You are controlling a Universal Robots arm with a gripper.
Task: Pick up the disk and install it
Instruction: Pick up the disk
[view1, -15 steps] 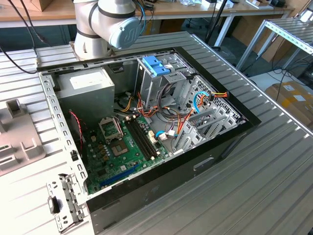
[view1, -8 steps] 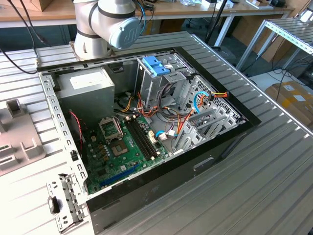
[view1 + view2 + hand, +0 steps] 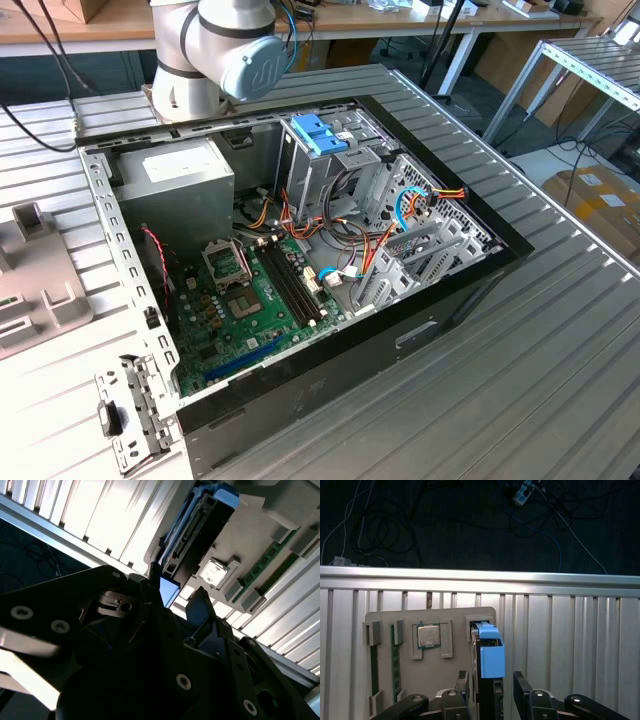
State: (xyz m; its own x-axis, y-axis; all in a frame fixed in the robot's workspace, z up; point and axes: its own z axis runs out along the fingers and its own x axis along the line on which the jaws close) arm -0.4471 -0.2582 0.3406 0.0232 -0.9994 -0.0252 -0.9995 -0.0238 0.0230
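Observation:
The disk (image 3: 487,660) stands on edge in a slot of a grey holder plate (image 3: 452,625), its dark body edged by a light-blue rail. My gripper (image 3: 491,687) is open, one finger on each side of the disk and a small gap visible at the fingers (image 3: 520,687). In the second wrist view the disk (image 3: 200,527) rises from the plate, with the blue rail end between the dark fingers (image 3: 150,587) of the gripper (image 3: 175,597). The open computer case (image 3: 470,290) lies on the table in the exterior view.
The holder plate also carries a square processor chip (image 3: 428,635) and green memory sticks (image 3: 395,655). Inside the case are a motherboard (image 3: 250,300), a power supply (image 3: 180,180), loose cables and a metal drive cage topped by a blue bracket (image 3: 320,135). The arm's base (image 3: 215,50) stands behind the case.

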